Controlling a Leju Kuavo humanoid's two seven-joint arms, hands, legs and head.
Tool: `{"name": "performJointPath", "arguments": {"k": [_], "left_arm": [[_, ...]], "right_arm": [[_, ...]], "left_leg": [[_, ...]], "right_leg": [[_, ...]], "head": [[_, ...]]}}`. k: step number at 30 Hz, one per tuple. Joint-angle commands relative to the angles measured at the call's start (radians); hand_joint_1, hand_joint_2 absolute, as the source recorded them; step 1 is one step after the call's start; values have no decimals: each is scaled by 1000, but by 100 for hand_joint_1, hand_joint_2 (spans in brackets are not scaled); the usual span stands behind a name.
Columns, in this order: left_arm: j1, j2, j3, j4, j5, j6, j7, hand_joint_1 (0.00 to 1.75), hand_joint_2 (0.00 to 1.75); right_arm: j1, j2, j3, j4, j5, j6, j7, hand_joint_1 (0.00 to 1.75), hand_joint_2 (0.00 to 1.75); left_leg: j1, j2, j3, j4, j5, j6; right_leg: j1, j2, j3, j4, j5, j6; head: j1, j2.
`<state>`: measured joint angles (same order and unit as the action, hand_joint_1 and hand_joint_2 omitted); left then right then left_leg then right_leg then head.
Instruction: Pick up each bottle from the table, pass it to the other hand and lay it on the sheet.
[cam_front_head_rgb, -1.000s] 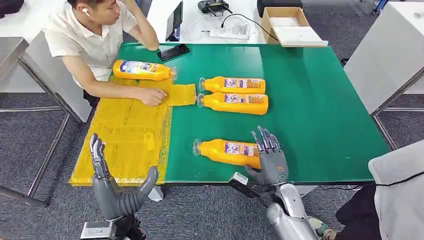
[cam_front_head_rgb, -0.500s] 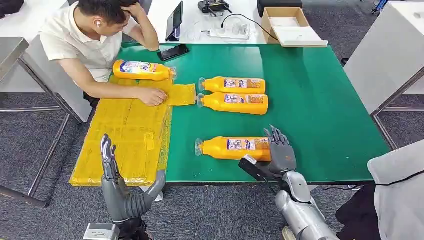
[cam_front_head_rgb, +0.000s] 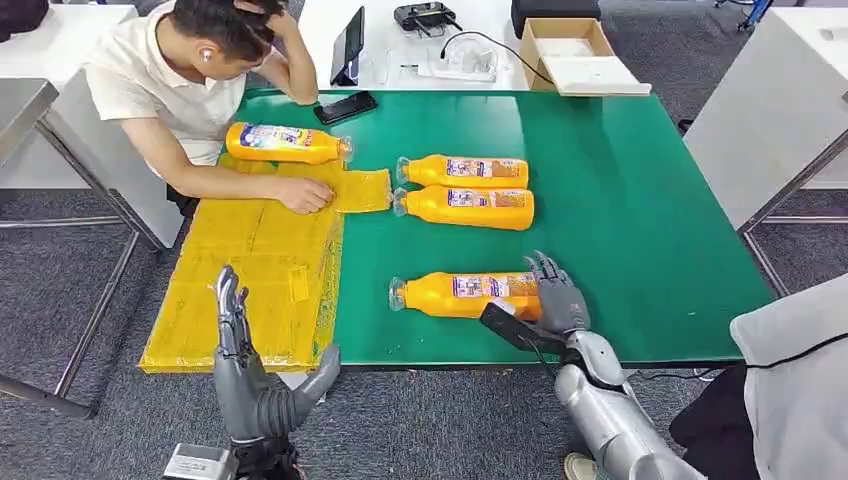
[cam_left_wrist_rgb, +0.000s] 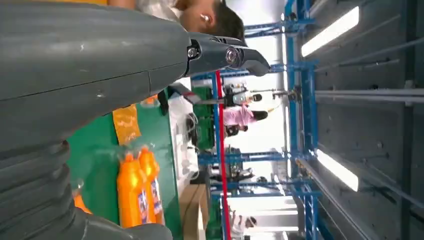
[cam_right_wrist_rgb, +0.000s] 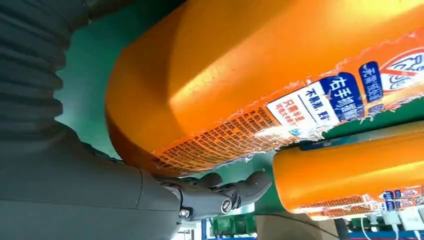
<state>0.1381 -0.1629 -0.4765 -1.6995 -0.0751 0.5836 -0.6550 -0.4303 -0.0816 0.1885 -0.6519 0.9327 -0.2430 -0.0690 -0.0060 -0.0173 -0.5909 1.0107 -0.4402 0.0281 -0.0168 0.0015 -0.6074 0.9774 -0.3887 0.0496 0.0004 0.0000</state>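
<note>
Orange bottle, nearest me: the near bottle (cam_front_head_rgb: 470, 295) lies on its side on the green table (cam_front_head_rgb: 640, 200), cap toward the sheet, base against my right hand (cam_front_head_rgb: 556, 300).
Right hand: I see its fingers open at the bottle's base end; in the right wrist view the thumb (cam_right_wrist_rgb: 220, 192) curls under the orange body (cam_right_wrist_rgb: 240, 80). The bottle rests on the table, and the grasp is not closed.
Left hand: my left hand (cam_front_head_rgb: 240, 355) stands upright above the table's near edge, fingers straight and spread from the thumb, holding nothing.
Labels: blue and white Chinese print on the near bottle's label in the right wrist view; too skewed for me to read with confidence.
Other bottles: a touching pair (cam_front_head_rgb: 465, 190) lies mid-table; one bottle (cam_front_head_rgb: 285, 142) rests at the far end of the yellow sheet (cam_front_head_rgb: 250, 285).
Person: seated at the table's far left corner, one hand (cam_front_head_rgb: 305, 193) flat on the sheet.
Phone: a dark phone (cam_front_head_rgb: 345, 107) lies near the far edge.
Since a second ago: I see the near bottle now lying square to the table, my right hand lower, my left hand closer in.
</note>
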Motion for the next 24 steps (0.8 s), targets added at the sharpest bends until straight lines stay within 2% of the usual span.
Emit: {"name": "performJointPath", "arguments": {"k": [1, 19, 22, 24], "left_arm": [[-29, 34, -15, 40, 48, -54, 17, 0, 175], [-40, 38, -7, 48, 75, -102, 12, 0, 175], [-30, 31, 9, 33, 105, -100, 3, 0, 175], [-29, 33, 11, 32, 108, -100, 3, 0, 175]], "right_arm": [[0, -15, 70, 116, -31, 58, -48, 175, 175], [16, -32, 70, 134, -157, 110, -155, 175, 175], [40, -16, 17, 87, -256, 116, -258, 175, 175], [43, -16, 19, 85, -258, 118, -259, 175, 175]], "left_leg": [[1, 0, 3, -1, 0, -2], [1, 1, 6, -2, 0, -2], [1, 1, 6, -2, 0, -2], [2, 1, 7, -2, -1, -2]], "right_leg": [[1, -1, 3, -1, 0, -2], [2, 0, 6, -2, 0, -2], [2, 1, 6, -2, 0, -2], [2, 0, 6, -3, 0, -3]], "head": [[0, 0], [0, 0], [0, 0], [0, 0]]}}
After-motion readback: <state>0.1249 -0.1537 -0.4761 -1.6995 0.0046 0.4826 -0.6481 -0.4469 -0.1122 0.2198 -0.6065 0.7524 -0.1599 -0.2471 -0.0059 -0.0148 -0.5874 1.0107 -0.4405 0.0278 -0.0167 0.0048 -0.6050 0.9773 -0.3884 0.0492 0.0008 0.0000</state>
